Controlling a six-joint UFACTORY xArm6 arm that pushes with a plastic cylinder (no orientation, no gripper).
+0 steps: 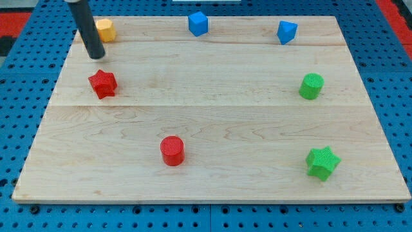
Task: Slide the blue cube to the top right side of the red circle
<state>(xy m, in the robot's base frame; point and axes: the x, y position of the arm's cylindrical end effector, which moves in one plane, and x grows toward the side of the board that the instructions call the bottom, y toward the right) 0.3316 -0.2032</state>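
The blue cube point(198, 23) sits near the view's top edge of the wooden board point(212, 187), a little left of centre. The red circle, a short red cylinder point(172, 150), stands in the lower middle-left of the board, far below the cube. My tip point(96, 55) is at the view's upper left, well left of the blue cube, just below the orange block point(105, 29) and above the red star point(102, 83). It touches no block.
A second blue block, wedge-like point(287, 31), lies at the top right. A green cylinder point(311, 86) stands at the right edge. A green star point(322, 162) lies at the lower right. Blue pegboard point(386, 38) surrounds the board.
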